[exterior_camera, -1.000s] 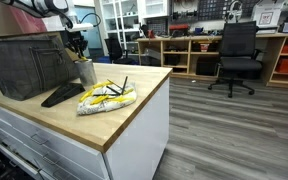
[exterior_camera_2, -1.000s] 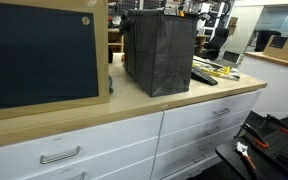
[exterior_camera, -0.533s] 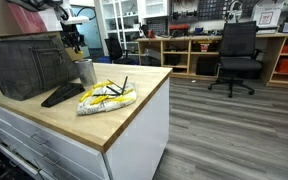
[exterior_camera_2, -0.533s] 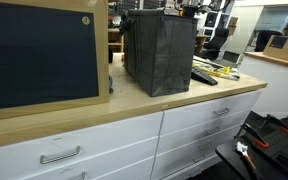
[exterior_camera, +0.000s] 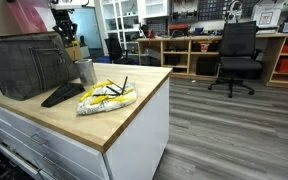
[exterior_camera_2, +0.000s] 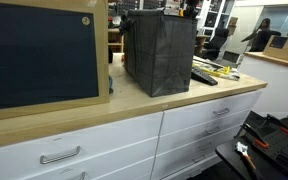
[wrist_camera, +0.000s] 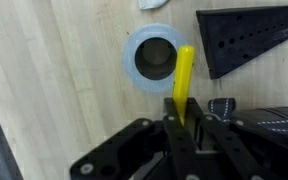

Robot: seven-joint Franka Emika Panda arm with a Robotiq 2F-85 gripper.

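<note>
A yellow pen [wrist_camera: 184, 80] is clamped in the closed gripper [wrist_camera: 184, 125] and held over the cup [wrist_camera: 156, 58] on the counter [wrist_camera: 54, 90]. A black wedge [wrist_camera: 249, 35] is seen just beside the cup, with a mesh basket [exterior_camera: 24, 65] and a bag [exterior_camera: 106, 97] near.

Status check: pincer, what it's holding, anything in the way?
Pincer shut on yellow stick. Stick hangs over the cup rim. Black wedge beside the cup, apart.

Light wooden countertop [exterior_camera: 134, 110] over white drawers [exterior_camera_2: 104, 140].
Bearing a dark mesh bin [exterior_camera: 24, 62], a black wedge [exterior_camera: 62, 95] just beside it, a metal cup [exterior_camera: 86, 71] near both, and a yellow-and-white bundle [exterior_camera: 106, 97] beside the wedge.
</note>
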